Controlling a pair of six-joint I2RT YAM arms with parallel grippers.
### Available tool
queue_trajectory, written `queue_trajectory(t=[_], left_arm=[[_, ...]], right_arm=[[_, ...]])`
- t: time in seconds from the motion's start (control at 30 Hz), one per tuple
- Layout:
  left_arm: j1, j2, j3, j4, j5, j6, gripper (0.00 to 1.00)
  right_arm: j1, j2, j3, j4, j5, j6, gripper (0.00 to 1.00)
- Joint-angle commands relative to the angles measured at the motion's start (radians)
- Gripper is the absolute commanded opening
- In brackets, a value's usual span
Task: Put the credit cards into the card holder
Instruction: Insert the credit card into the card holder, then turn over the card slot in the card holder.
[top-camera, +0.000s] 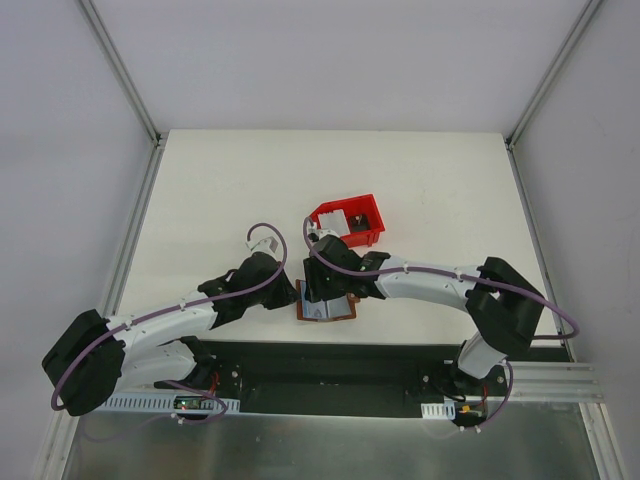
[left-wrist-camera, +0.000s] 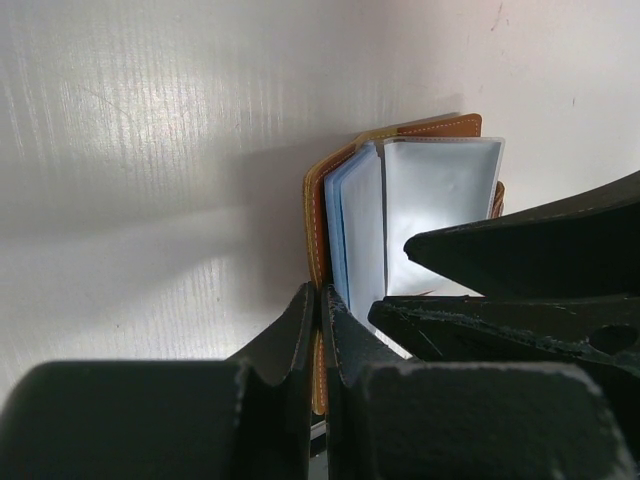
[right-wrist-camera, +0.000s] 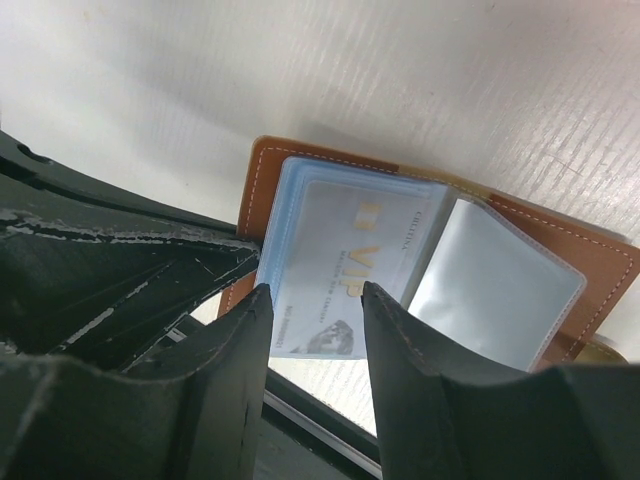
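Observation:
The brown card holder (top-camera: 336, 312) lies open near the table's front edge, its clear sleeves (right-wrist-camera: 490, 280) fanned out. My left gripper (left-wrist-camera: 322, 300) is shut on the edge of its brown cover (left-wrist-camera: 440, 126), at the left side in the top view (top-camera: 297, 297). My right gripper (right-wrist-camera: 312, 300) sits over the holder (right-wrist-camera: 262, 170), its fingers part open over a pale blue credit card (right-wrist-camera: 330, 250) with gold VIP lettering. The card lies in a sleeve.
A red plastic bin (top-camera: 350, 222) stands just behind the right gripper (top-camera: 325, 292), with something pale inside. The black base plate (top-camera: 330, 365) runs along the near edge right below the holder. The two grippers are almost touching.

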Motion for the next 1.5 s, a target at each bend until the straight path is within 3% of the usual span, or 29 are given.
queue_trajectory(t=[0.0,0.43,1.47], left_arm=[[0.007,-0.018,-0.009,0.0,-0.013,0.005,0.0],[0.007,-0.022,-0.003,-0.002,-0.009,0.006,0.0],[0.007,-0.018,-0.003,-0.002,-0.008,0.003,0.0]], right_arm=[[0.002,-0.015,0.013,0.01,0.002,-0.005,0.44],[0.004,0.042,0.039,-0.003,-0.024,-0.014,0.47],[0.0,0.0,0.017,0.028,-0.003,-0.011,0.52]])
